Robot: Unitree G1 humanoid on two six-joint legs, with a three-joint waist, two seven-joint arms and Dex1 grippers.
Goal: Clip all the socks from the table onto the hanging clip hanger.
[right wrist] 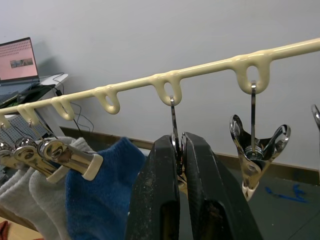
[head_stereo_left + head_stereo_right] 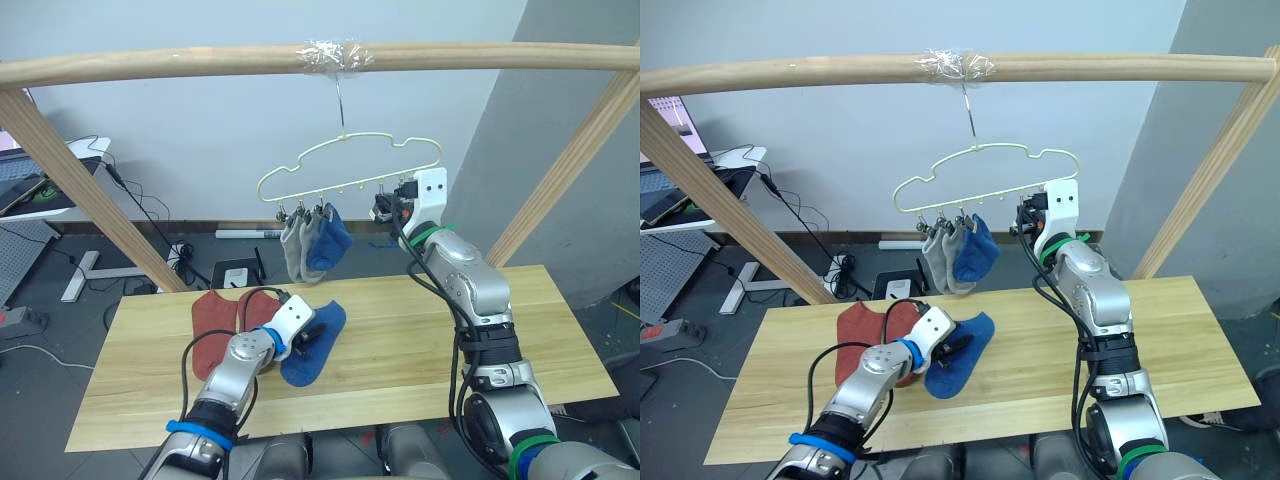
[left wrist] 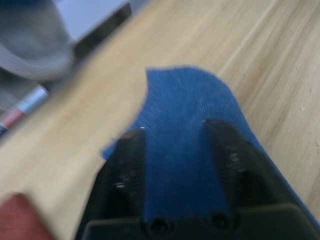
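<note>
Left eye view: three socks hang on the clip hanger [image 2: 345, 165], two grey socks [image 2: 294, 245] and one hung blue sock [image 2: 330, 240]. Three lie on the table [image 2: 420, 345]: two rust-red socks [image 2: 225, 315] and one blue sock [image 2: 312, 345]. Left gripper [image 2: 305, 332] sits low over the blue sock; right gripper [image 2: 385, 205] is raised at the hanger's clip row.

Left wrist view: left fingers [image 3: 132, 160] apart, the blue sock flat on the wood showing between and beyond them; whether the tips touch it I cannot tell.

Right wrist view: right fingers [image 1: 202, 185] pressed together on a metal clip [image 1: 176, 145], one free clip [image 1: 255, 152] just beside, three clips pinching hung socks.
</note>
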